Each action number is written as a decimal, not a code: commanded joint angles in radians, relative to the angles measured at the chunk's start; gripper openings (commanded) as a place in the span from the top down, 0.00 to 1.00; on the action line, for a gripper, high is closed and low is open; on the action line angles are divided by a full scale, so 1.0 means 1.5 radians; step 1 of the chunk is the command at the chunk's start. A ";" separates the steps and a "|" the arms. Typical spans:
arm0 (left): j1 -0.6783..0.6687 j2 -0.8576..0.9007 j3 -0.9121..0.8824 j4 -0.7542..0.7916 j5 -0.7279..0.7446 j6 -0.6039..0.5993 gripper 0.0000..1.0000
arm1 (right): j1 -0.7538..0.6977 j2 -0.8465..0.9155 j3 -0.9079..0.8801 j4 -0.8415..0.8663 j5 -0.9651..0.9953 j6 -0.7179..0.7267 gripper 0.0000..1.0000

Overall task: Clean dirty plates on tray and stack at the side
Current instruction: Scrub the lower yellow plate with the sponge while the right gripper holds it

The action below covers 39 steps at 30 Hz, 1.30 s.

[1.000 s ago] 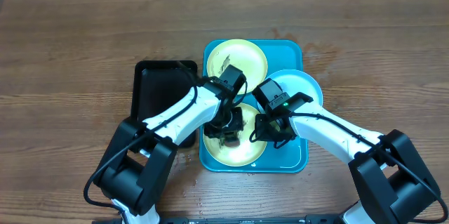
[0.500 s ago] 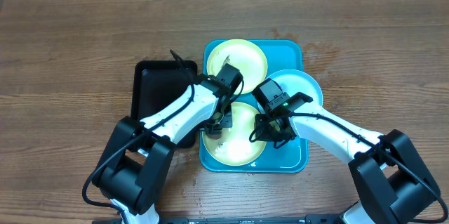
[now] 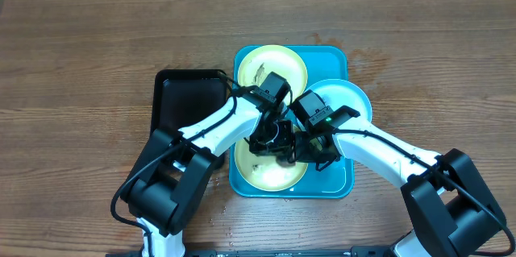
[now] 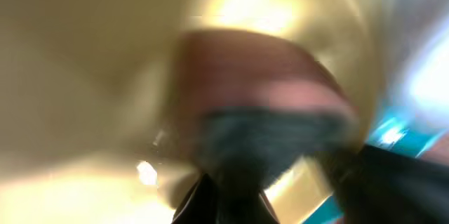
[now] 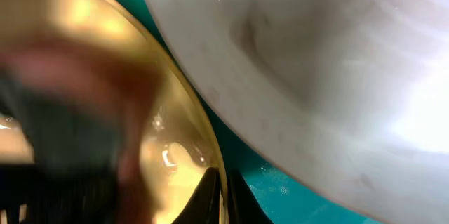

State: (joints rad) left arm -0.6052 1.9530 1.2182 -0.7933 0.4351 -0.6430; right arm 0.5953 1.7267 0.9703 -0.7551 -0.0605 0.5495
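Note:
The turquoise tray (image 3: 334,58) holds all three plates. A yellow-green plate (image 3: 270,65) with dark smears lies at the back, and a light blue plate (image 3: 347,96) lies on the right rim. The near yellow-green plate (image 3: 270,175) is under both grippers. My left gripper (image 3: 270,143) is shut on a pink and dark sponge (image 4: 259,104) and presses it on this plate (image 4: 84,76); its view is blurred. My right gripper (image 3: 305,151) is shut on this plate's right rim (image 5: 214,155), with one finger on each side. The light blue plate (image 5: 316,69) shows faint dark marks.
A smaller black tray (image 3: 184,108) lies on the wooden table just left of the turquoise tray. The two arms meet closely over the near plate. Bare turquoise tray floor (image 5: 280,182) shows between the near plate and the light blue plate.
My left gripper swung with the sponge to the near plate's left side, then back to the right across it. My right gripper has held the plate's rim without moving.

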 commanded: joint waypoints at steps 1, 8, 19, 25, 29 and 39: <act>0.011 0.022 -0.006 -0.081 -0.028 -0.005 0.96 | -0.001 0.009 -0.005 -0.002 0.047 -0.002 0.96; 0.022 0.022 -0.006 -0.190 -0.317 -0.005 0.96 | -0.001 0.009 -0.005 -0.001 0.047 -0.002 0.96; 0.048 0.018 0.048 -0.190 -0.562 -0.052 0.96 | -0.001 0.009 -0.005 -0.004 0.047 -0.002 0.96; 0.061 0.018 0.076 -0.129 -0.415 0.022 0.96 | -0.001 0.009 -0.005 -0.004 0.047 -0.002 0.96; 0.058 0.025 0.074 -0.024 -0.165 0.100 0.96 | -0.001 0.009 -0.005 -0.004 0.047 -0.002 0.96; 0.022 0.077 0.073 0.000 0.122 0.109 0.96 | -0.001 0.009 -0.005 -0.006 0.047 -0.002 0.96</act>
State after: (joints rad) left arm -0.5446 2.0235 1.3239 -0.7647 0.4133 -0.5117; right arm 0.5953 1.7260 0.9741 -0.7547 -0.0460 0.5583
